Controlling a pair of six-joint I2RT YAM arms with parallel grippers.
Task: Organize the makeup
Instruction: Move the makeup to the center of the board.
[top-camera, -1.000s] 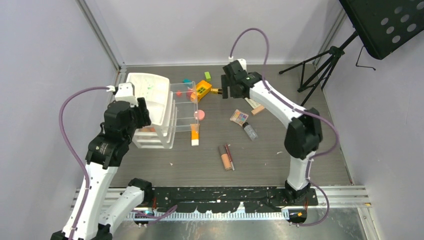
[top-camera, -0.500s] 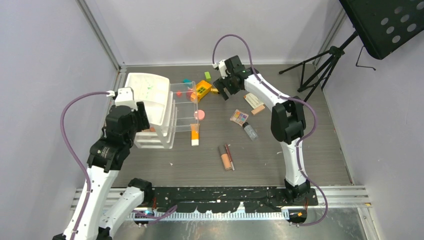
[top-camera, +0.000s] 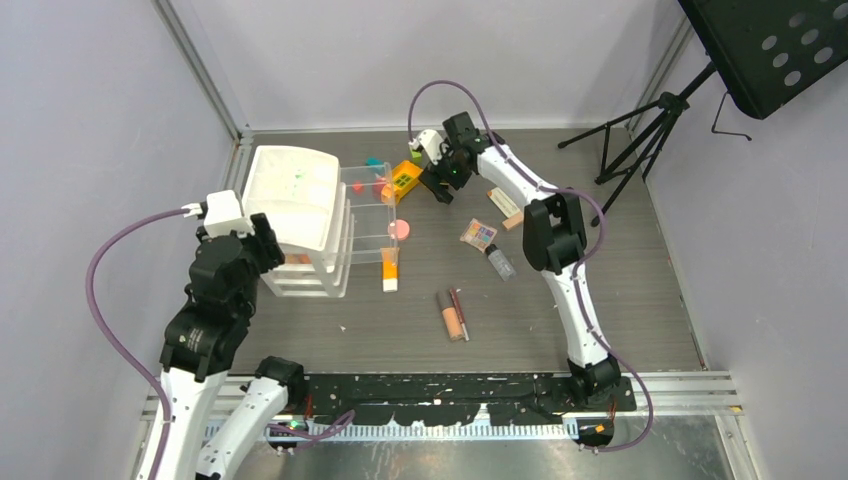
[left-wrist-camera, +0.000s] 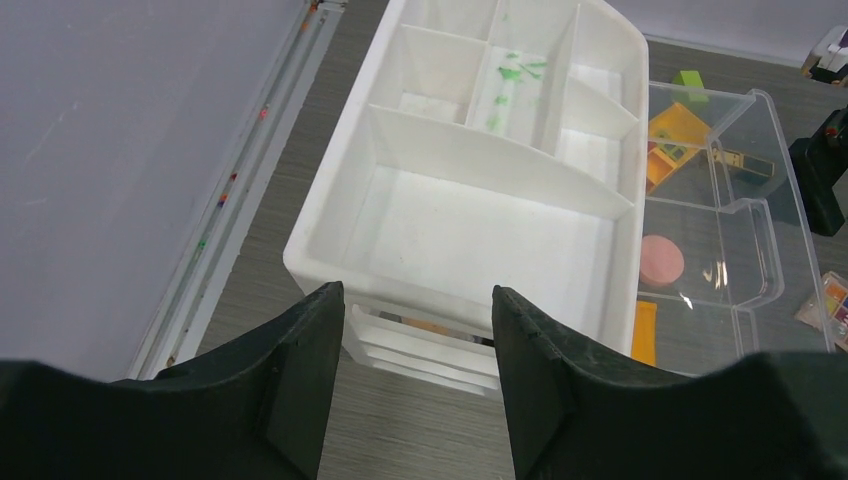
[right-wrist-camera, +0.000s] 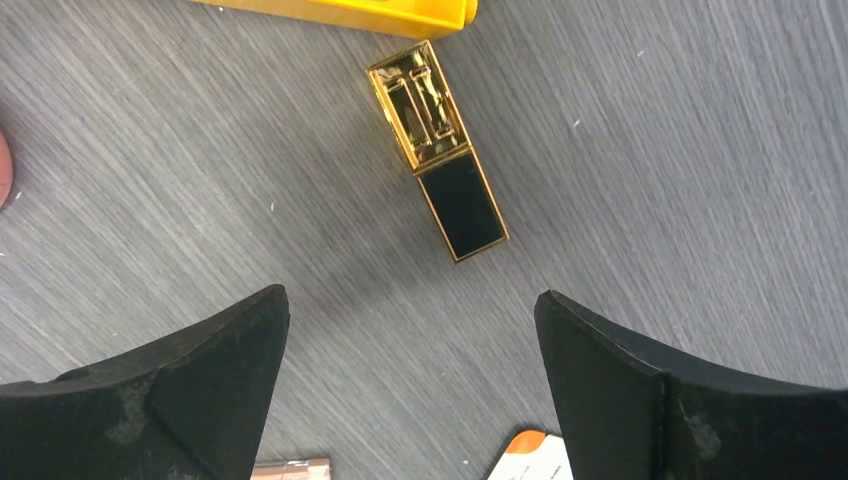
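A yellow toy brick (top-camera: 404, 179) lies near a teal block (top-camera: 374, 161); a black tripod (top-camera: 665, 99) stands well apart.

No readable text, label or number on anything here

1. I see the gold-and-black lipstick (right-wrist-camera: 437, 150) lying flat on the table, its gold half toward the yellow brick (right-wrist-camera: 350, 10).
2. The round pink compact (top-camera: 400, 228) lies flat, just behind the orange tube (top-camera: 389, 270).
3. That tube lies flat, white cap pointing at the near edge.
4. The eyeshadow palette (top-camera: 478, 235) lies with its coloured pans up.
5. The beige tube (top-camera: 450, 316) and red pencil (top-camera: 461, 315) lie side by side, nearest my bases.
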